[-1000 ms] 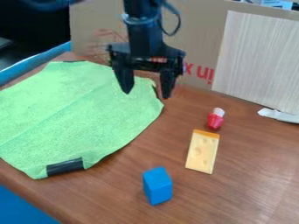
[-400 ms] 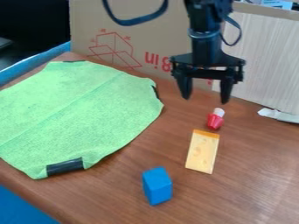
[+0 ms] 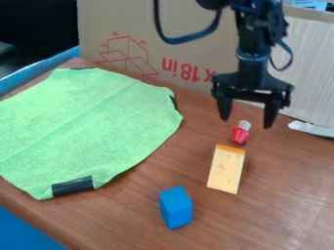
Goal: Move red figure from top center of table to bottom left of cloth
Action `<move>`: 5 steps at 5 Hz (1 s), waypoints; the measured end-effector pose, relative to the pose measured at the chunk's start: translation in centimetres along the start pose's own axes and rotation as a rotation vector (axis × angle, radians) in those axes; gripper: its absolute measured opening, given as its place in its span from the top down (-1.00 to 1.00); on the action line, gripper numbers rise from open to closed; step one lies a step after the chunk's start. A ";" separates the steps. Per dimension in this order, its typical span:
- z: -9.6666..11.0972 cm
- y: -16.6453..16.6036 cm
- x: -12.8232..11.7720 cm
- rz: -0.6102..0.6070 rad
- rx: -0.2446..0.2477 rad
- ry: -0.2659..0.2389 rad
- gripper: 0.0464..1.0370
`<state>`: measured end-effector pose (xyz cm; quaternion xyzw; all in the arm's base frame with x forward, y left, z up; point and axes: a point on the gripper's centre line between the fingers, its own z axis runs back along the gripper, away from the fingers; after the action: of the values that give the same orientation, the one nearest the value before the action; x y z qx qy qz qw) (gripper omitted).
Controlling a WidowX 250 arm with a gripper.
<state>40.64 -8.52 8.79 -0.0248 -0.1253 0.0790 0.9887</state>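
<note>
Because the red figure (image 3: 240,135) lies on the bench (image 3: 281,195) just in front of the hand (image 3: 246,123), the step to do now looks to be the grasp. Taking 12 o'clock as the top of the view, the yellow cheese piece (image 3: 226,170) sits right by the figure at about 6 to 7 o'clock; whether the two touch I cannot tell. The hand would do well to line up over the red body first, then go straight down, one finger either side, and close gently, since a low sweep toward 6 o'clock could shove the cheese or tip the figure. Its white cap points to about 1 o'clock and is narrow, so a grip on the thicker red part should hold better. Once it is lifted, the way to the green cloth (image 3: 91,122) runs toward 9 o'clock, with the goal near the cloth's 7 to 8 o'clock edge; a high path would clear the blue block (image 3: 176,207) at 7 o'clock from the cheese.

As for the hand, it is released and wide open, its fingers (image 3: 271,113) well parted and pointing down, the gap much wider than the figure. It holds nothing, and no contact can be made out.
</note>
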 end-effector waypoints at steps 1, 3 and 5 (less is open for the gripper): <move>-0.9 -0.1 0.3 -0.001 0.027 -0.006 -0.93; -2.8 1.7 0.5 0.022 0.071 0.021 -0.83; -3.7 3.5 -1.1 0.034 0.084 0.059 0.15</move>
<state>39.97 -5.34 4.70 0.0125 -0.0922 0.1003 0.9906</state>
